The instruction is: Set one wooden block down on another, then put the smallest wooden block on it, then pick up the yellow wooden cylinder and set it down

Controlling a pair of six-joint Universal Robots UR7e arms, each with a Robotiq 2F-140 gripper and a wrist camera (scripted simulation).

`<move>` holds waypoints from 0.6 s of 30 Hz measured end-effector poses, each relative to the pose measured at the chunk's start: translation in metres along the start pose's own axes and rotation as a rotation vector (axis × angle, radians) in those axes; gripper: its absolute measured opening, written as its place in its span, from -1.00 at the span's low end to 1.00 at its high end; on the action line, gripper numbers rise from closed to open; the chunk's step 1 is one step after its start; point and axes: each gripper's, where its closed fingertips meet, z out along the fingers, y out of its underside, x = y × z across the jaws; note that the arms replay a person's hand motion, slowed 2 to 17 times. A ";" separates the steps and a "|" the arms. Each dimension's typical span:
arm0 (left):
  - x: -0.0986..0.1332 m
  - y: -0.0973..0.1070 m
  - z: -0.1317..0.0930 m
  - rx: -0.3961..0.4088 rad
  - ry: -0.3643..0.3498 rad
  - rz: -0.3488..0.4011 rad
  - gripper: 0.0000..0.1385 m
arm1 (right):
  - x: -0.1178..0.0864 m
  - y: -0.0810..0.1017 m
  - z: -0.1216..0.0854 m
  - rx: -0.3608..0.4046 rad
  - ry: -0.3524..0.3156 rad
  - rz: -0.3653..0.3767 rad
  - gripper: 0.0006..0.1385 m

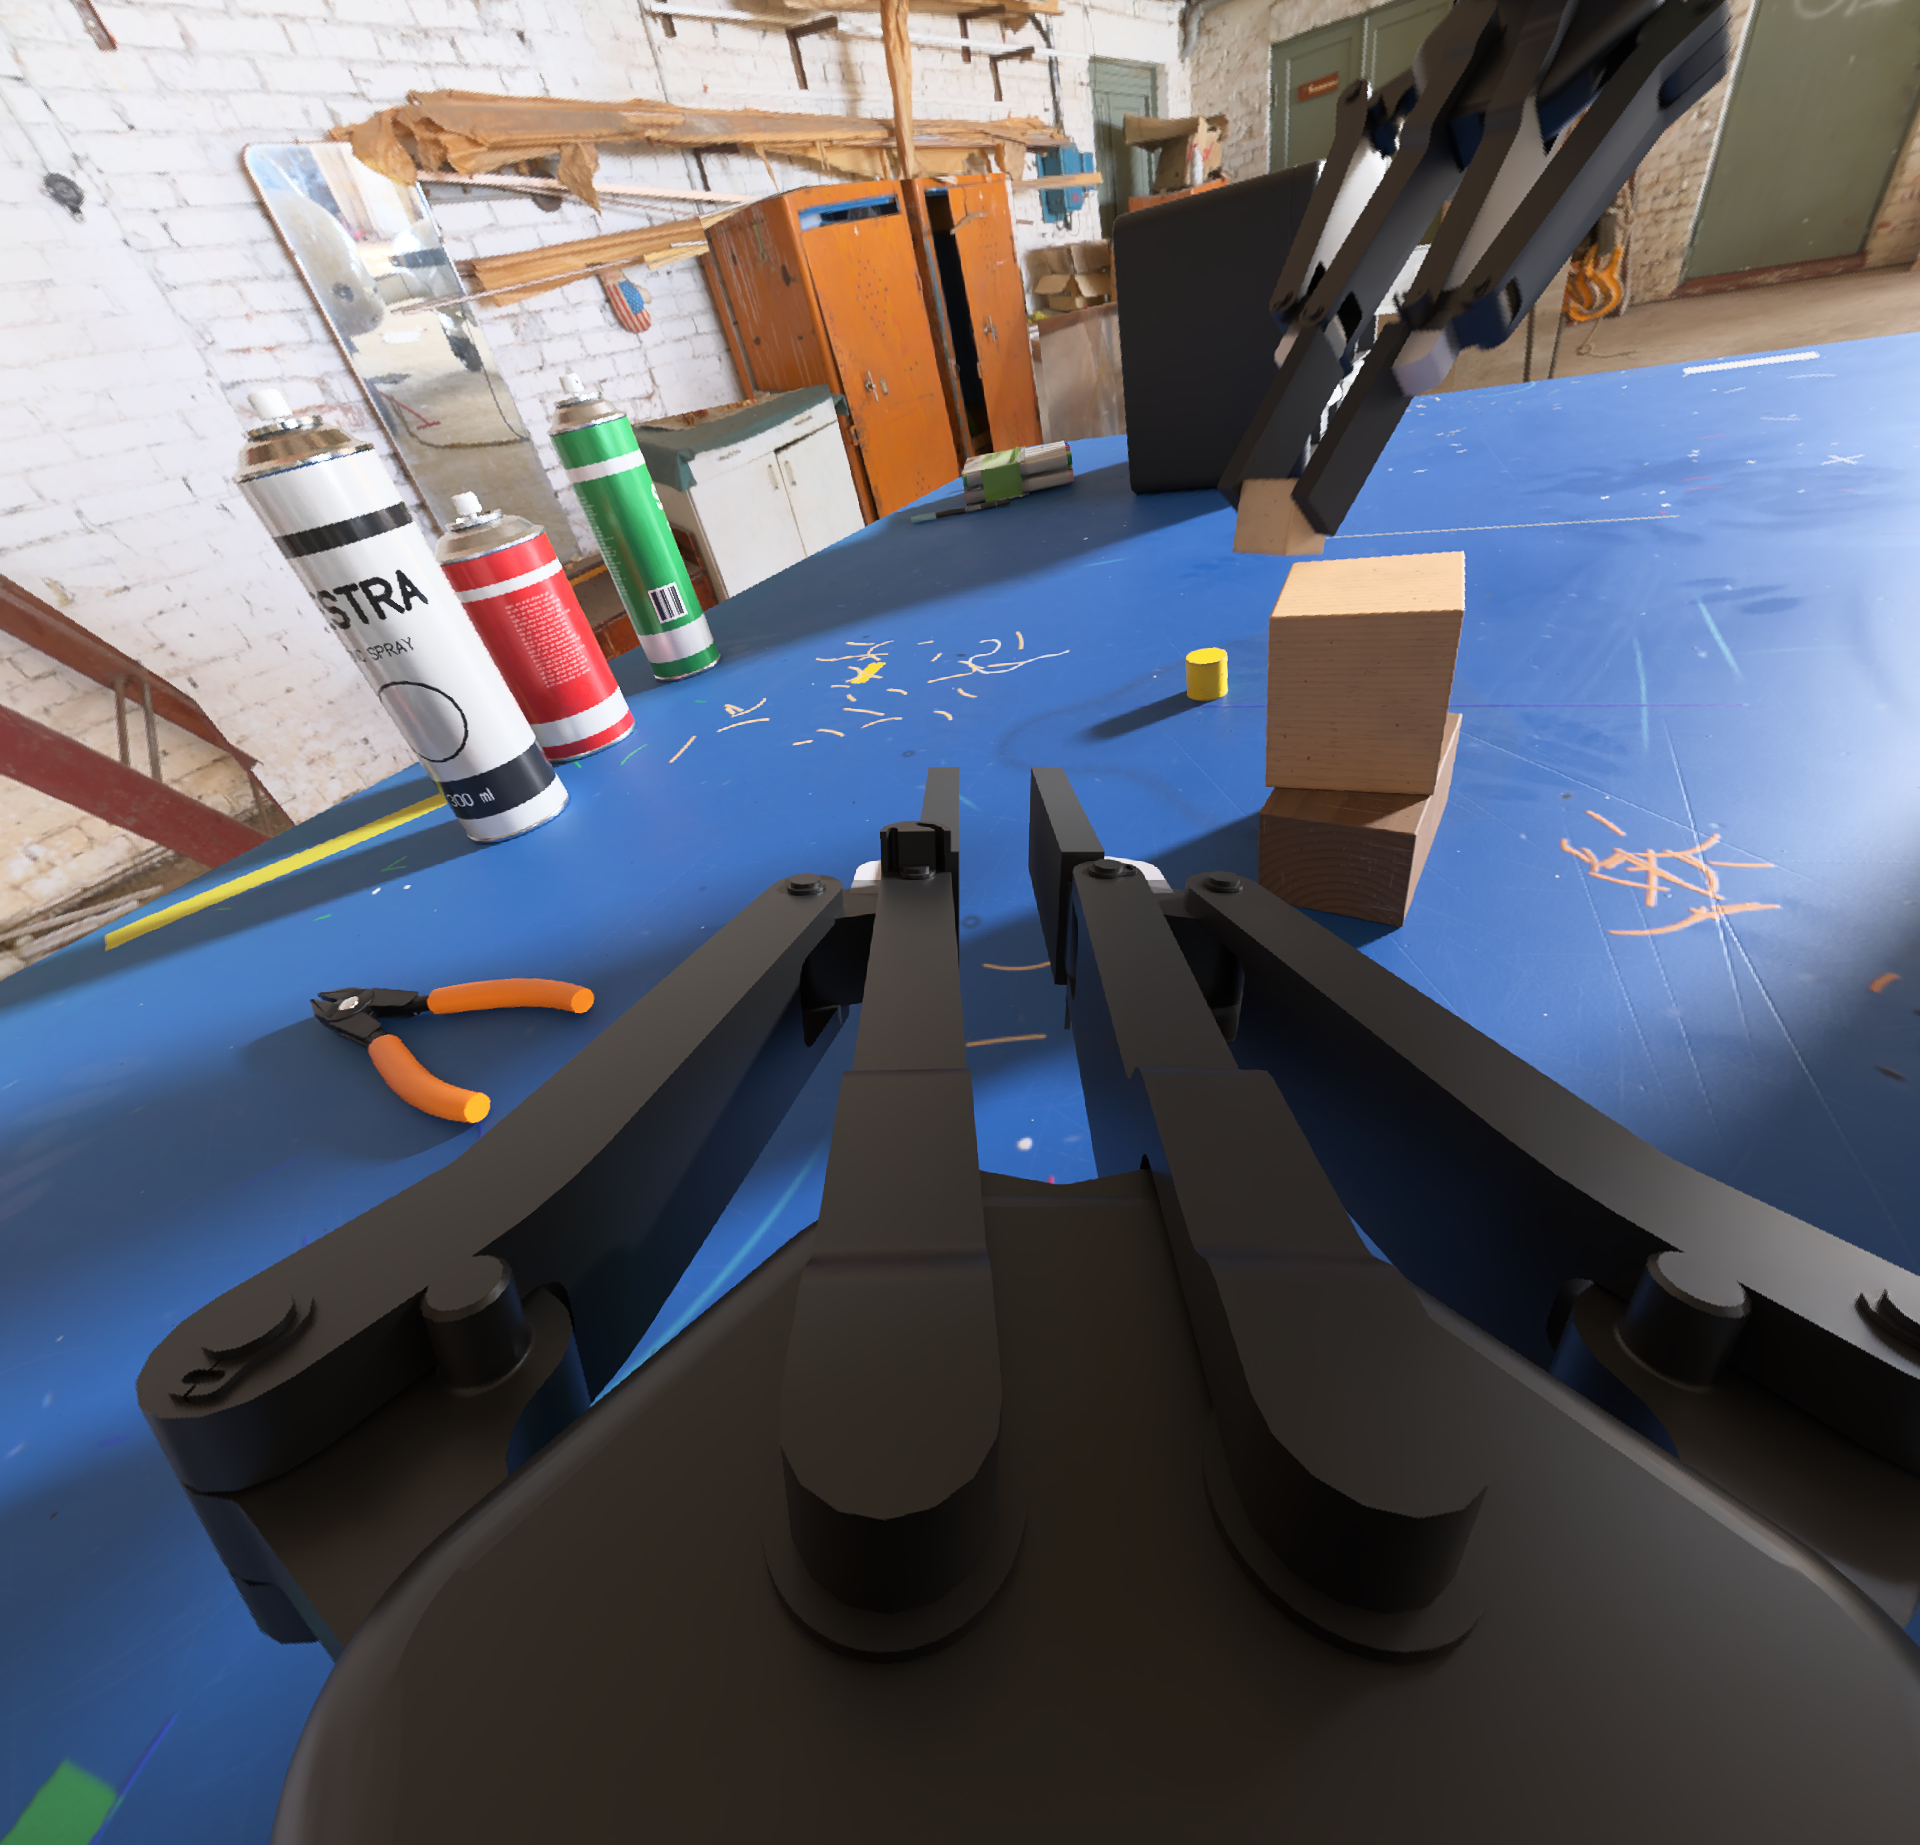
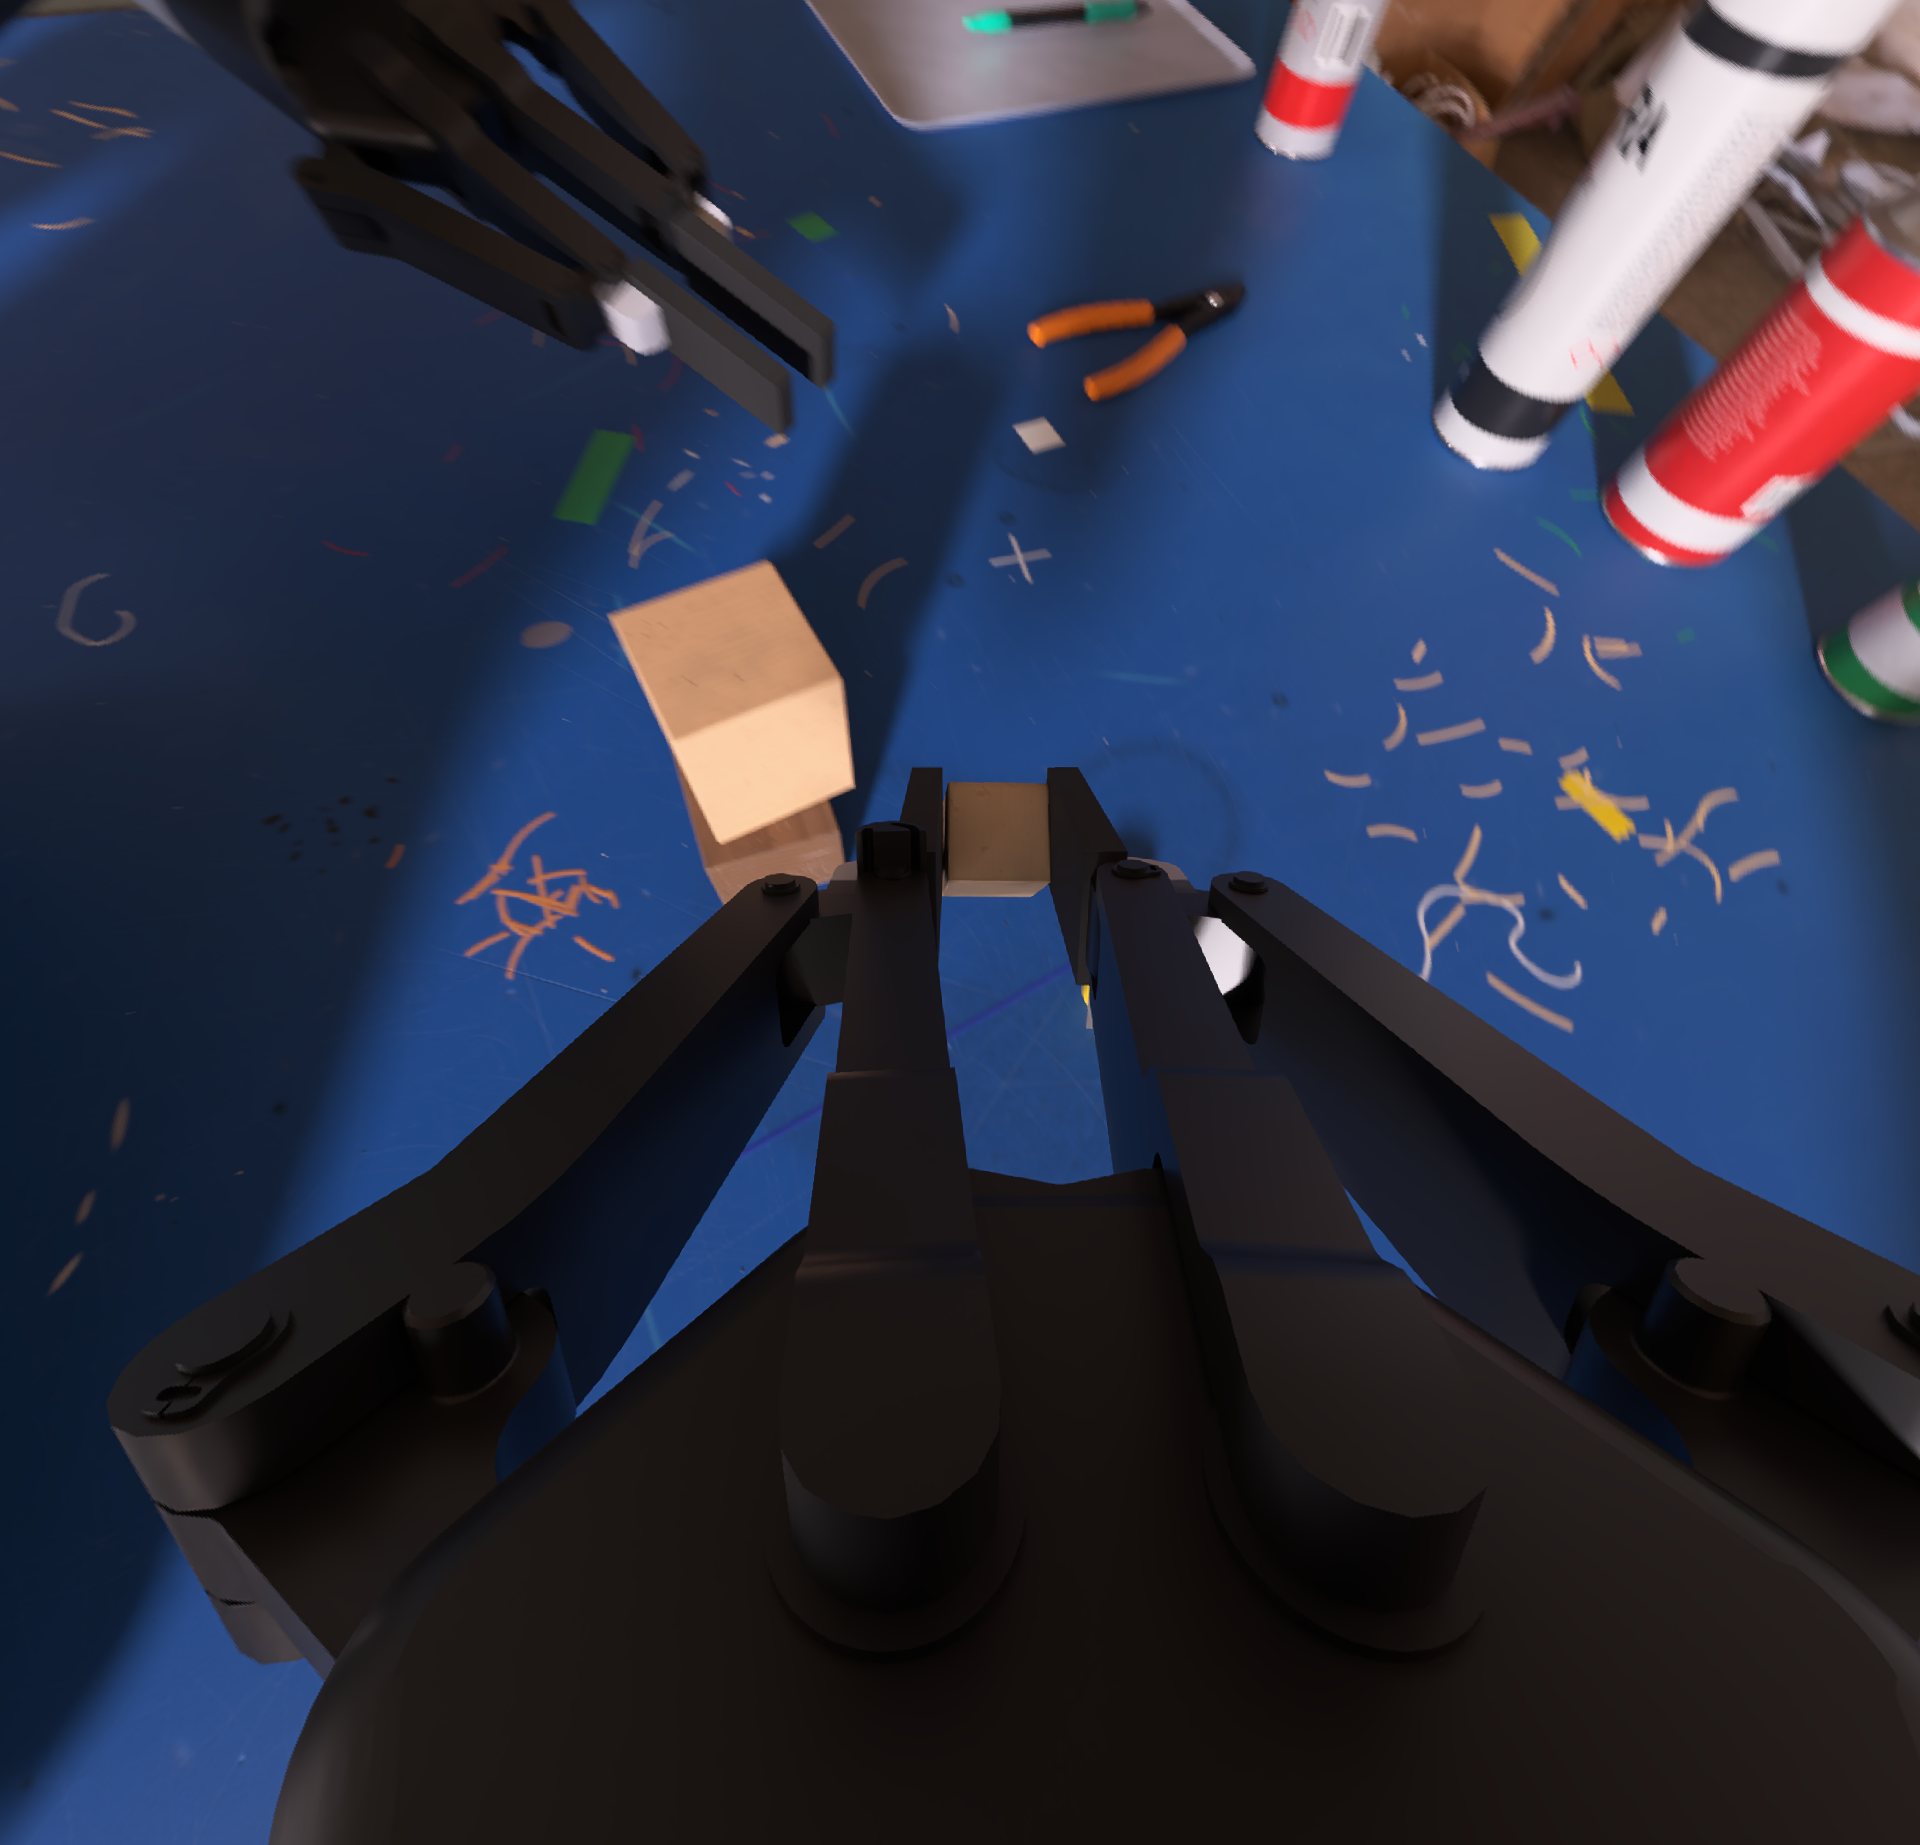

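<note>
A light wooden block (image 1: 1361,673) rests, slightly offset, on a darker wooden block (image 1: 1340,850) on the blue table; both show in the right wrist view, light block (image 2: 743,694) above darker block (image 2: 774,845). My right gripper (image 2: 995,808) is shut on the smallest wooden block (image 2: 992,834). In the left wrist view this gripper (image 1: 1283,512) holds the small block (image 1: 1273,522) in the air, just above and behind the stack's top left. The yellow cylinder (image 1: 1206,673) stands left of the stack. My left gripper (image 1: 995,808) is empty, jaws a narrow gap apart, hovering left of the stack.
White (image 1: 416,632), red (image 1: 540,642) and green (image 1: 634,538) spray cans stand at the table's left edge. Orange-handled pliers (image 1: 447,1037) lie near the left arm. A black box (image 1: 1195,341) stands behind the stack. A grey tray (image 2: 935,70) with a marker sits at the far edge.
</note>
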 end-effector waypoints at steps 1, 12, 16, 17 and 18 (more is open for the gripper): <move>0.000 0.000 0.000 0.001 0.000 -0.001 -0.73 | -0.006 -0.008 -0.002 0.011 -0.017 -0.025 -0.62; 0.000 -0.001 -0.001 0.011 0.003 -0.004 -0.74 | -0.069 -0.068 -0.006 -0.001 -0.223 -0.318 -0.62; 0.000 -0.001 -0.001 0.013 0.003 -0.006 -0.74 | -0.086 -0.074 0.001 -0.035 -0.301 -0.376 -0.62; 0.000 -0.001 -0.002 0.014 0.004 -0.006 -0.74 | -0.089 -0.074 0.003 -0.046 -0.313 -0.387 -0.62; 0.000 -0.001 -0.002 0.015 0.004 -0.006 -0.74 | -0.090 -0.074 0.006 -0.055 -0.319 -0.396 -0.62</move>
